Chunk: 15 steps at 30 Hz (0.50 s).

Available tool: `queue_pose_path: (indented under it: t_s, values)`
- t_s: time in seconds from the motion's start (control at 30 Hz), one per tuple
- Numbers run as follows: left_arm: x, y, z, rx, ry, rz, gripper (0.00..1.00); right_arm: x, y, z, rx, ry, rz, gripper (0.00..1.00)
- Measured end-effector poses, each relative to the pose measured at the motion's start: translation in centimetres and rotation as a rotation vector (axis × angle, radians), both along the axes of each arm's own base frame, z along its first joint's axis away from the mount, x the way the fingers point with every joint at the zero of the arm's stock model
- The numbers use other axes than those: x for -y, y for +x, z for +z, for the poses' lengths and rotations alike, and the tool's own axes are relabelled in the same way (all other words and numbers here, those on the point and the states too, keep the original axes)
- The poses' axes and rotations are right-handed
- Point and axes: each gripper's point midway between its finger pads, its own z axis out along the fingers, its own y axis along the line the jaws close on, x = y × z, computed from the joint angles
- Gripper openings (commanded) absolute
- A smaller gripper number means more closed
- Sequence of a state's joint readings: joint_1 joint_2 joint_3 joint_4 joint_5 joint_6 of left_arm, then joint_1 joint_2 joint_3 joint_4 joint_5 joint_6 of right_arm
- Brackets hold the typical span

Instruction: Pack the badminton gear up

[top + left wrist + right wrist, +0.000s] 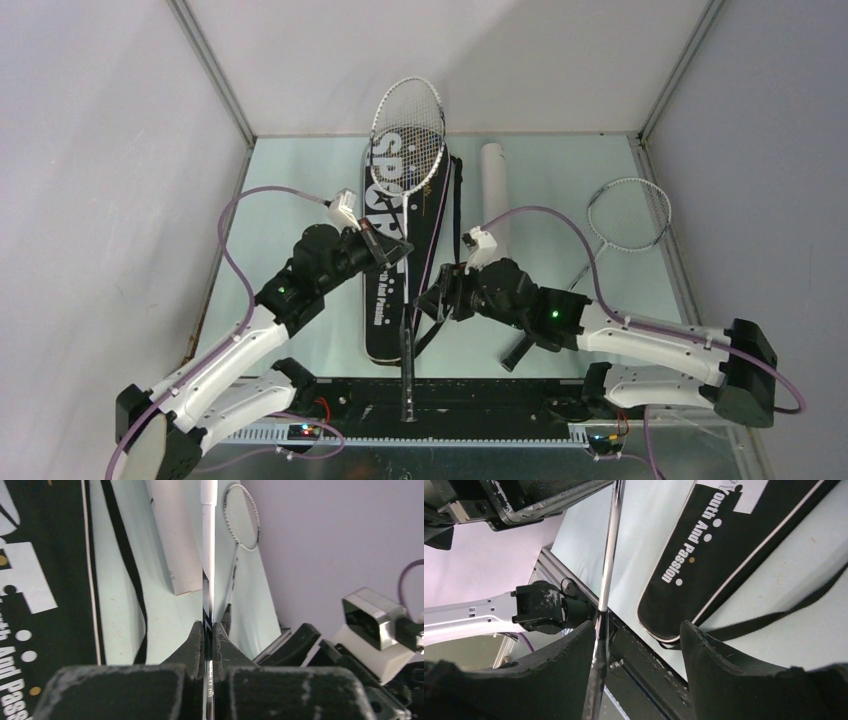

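Top external view gives you the long black bag (383, 320) lying flat down the middle of the bench (290, 210), lettered end away from the arms. Your left hand (385, 247) is clamped tight on the thin shaft of one racket (408, 125); the left wrist view shows both fingers (192, 645) pressed against the shaft with no gap. That racket runs along the bag, with its strung head over the far, lettered end and its black handle reaching past the bench's near edge. Your right hand (639, 630) sits lower on the same shaft with its jaws apart: the shaft runs right along one finger, touching or nearly so, and the other finger stands clear. The white tube (495, 175) lies just right of the bag. The second racket (628, 214) lies on the bench further right, well apart from both hands.
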State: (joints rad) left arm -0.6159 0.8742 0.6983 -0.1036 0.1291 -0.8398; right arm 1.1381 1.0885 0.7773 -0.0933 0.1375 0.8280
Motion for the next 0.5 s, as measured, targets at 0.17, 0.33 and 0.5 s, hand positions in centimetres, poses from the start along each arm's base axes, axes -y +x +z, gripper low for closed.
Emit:
queue_pose_path:
  t_s: [0.17, 0.33, 0.5]
  values:
    - [0.4, -0.3, 0.3, -0.019, -0.07, 0.021, 0.0, -2.0, 0.3, -0.4, 0.019, 0.024, 0.005, 0.6]
    - [0.6, -0.6, 0.6, -0.022, -0.088, 0.038, 0.0, -3.5, 0.4, -1.1, 0.02, 0.035, 0.013, 0.37]
    - [0.8, -0.8, 0.6, -0.015, -0.082, 0.046, 0.03, -4.2, 0.2, -0.9, 0.025, 0.058, 0.006, 0.02]
